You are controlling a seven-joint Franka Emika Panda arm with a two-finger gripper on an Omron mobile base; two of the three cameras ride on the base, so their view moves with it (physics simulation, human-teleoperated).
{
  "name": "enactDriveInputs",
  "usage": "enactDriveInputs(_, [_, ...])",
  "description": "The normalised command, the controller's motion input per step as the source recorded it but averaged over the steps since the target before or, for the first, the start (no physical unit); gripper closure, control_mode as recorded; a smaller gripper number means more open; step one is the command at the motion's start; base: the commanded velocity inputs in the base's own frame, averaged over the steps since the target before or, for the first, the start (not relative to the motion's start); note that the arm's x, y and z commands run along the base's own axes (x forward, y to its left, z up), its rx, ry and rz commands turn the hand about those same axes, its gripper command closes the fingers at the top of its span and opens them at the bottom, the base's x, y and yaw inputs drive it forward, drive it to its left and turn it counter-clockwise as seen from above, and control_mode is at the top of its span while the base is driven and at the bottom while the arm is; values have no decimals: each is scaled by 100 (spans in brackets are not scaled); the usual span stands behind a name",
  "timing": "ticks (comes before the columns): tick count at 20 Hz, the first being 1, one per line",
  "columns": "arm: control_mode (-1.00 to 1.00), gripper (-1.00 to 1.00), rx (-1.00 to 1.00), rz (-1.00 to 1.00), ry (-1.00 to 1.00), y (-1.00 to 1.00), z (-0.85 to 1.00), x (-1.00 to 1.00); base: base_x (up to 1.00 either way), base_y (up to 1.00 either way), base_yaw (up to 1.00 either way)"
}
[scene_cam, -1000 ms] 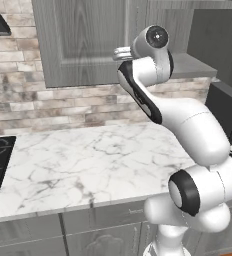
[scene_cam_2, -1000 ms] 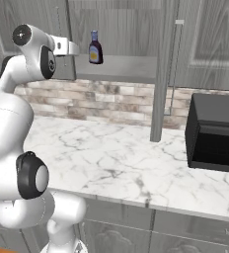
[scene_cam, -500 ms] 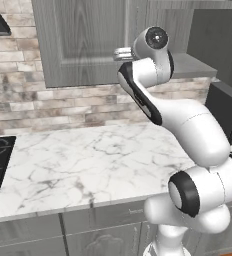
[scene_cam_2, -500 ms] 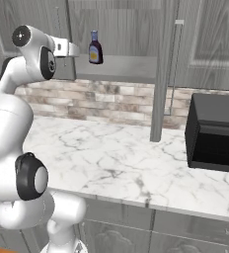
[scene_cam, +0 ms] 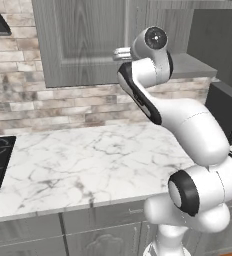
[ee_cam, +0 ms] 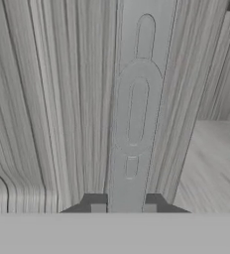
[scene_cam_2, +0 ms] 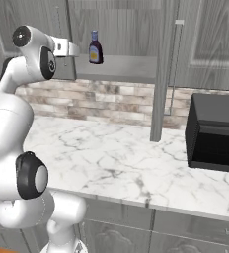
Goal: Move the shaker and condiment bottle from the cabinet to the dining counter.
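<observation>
Grey cabinet [scene_cam_2: 121, 29], blue-capped brown-red condiment bottle [scene_cam_2: 95, 48] upright on shelf

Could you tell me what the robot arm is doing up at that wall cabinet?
The white arm's two-finger gripper is raised to the grey wood-grain wall cabinet, and its fingertips appear closed on either side of a slotted grey bar handle on one door. The small blue-capped condiment bottle with dark contents stands untouched on the open shelf beside the gripper, so nothing has been picked up yet.
</observation>
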Motion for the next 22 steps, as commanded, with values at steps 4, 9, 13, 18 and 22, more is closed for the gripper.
enactDriveInputs(4, [-100,100,0,0,-7,0,-18,-29,0,0,0])
enactDriveInputs(9, [-100,100,-1,-1,-11,0,0,-96,0,0,0])
enactDriveInputs(13, [-100,100,0,-6,-2,11,1,-100,0,0,0])
enactDriveInputs(18, [-100,100,-2,-12,0,14,7,-100,0,0,0])
enactDriveInputs(22, [-100,100,-3,-15,0,9,11,-100,0,0,0])
